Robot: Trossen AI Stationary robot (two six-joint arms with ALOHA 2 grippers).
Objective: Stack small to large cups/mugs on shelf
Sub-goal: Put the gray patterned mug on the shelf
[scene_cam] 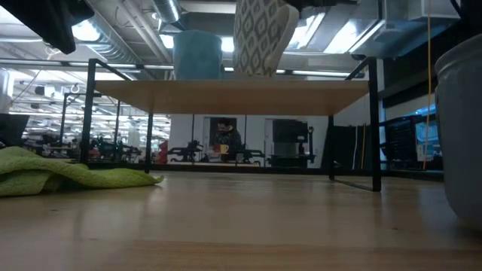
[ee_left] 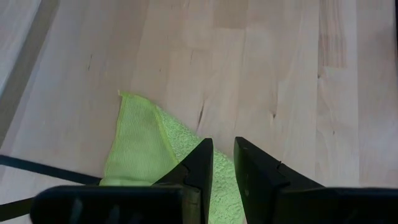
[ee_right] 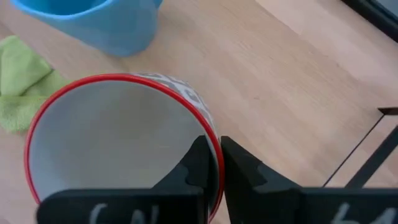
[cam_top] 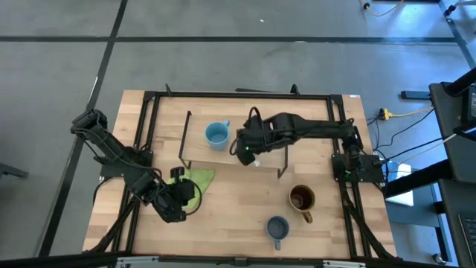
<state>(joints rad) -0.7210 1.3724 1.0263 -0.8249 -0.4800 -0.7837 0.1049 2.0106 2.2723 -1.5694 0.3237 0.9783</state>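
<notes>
White mug (ee_right: 118,143): pinched at its red rim by the right gripper (ee_right: 210,163), one finger inside, one outside; held above the shelf (cam_top: 253,149), just beside the light blue mug (cam_top: 216,135).
Reason: rim grip suits lowering it upright.
Left gripper (ee_left: 222,168): narrowly parted, empty, over the green cloth (ee_left: 140,152).
Room: shelf's front edge is close; brown mug (cam_top: 301,199) and grey-blue mug (cam_top: 277,228) wait on the table.

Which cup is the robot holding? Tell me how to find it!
Look at the low wooden shelf in the middle of the table. The right pincer is pinching the rim of a white patterned mug above it, beside the light blue mug. It's the only one with a red rim and a grey diamond pattern on the outside.
</notes>
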